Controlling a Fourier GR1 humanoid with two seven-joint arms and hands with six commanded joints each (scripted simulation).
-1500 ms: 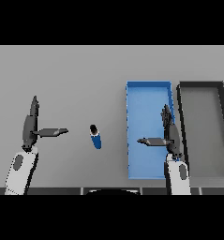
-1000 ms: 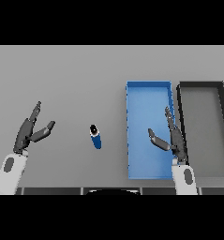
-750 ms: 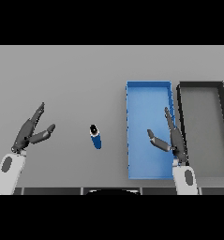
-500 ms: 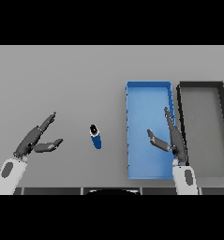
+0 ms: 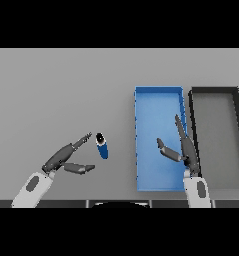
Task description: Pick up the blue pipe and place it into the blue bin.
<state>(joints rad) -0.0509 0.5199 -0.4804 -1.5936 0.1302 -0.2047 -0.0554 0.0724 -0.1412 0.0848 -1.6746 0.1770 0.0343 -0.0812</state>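
Lying tilted, short blue pipe (image 5: 102, 146), dark-capped end

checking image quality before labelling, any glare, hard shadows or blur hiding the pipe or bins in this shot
Head view: flat, even light, no glare or hard shadows; the short blue pipe, the blue rectangular bin and the dark grey bin read clearly, edges slightly soft; the right hand overlaps the blue bin's right wall.

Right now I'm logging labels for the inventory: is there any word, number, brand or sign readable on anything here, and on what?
None: no readable text on the short blue pipe, the blue rectangular bin, the dark grey bin or the grey table.
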